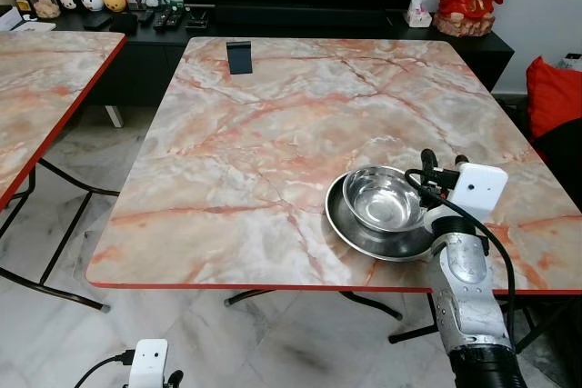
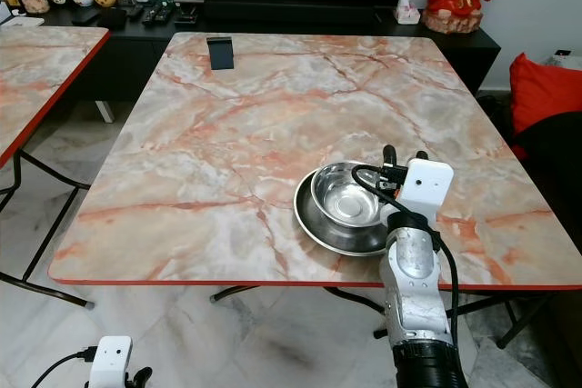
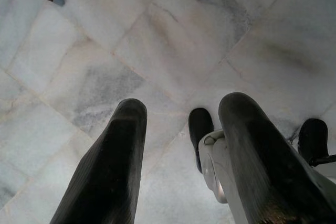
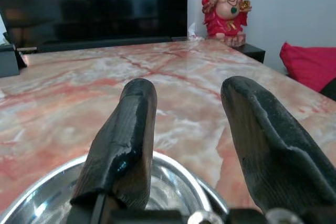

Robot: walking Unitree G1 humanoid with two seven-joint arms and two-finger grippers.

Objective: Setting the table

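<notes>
The right gripper (image 4: 189,129) is seen with its two black fingers spread apart and nothing held between them, just above the near right rim of a shiny round steel bowl (image 1: 382,197). This bowl is placed inside a wider, shallow steel plate (image 1: 364,235), and nothing is seen inside it. Both stand near the front right edge of the pink marble-patterned table with a red border (image 1: 255,152). A small dark stand (image 1: 239,56) is placed at the far side, well apart. The left gripper (image 3: 181,150) hangs open over the pale marble floor (image 3: 173,45).
</notes>
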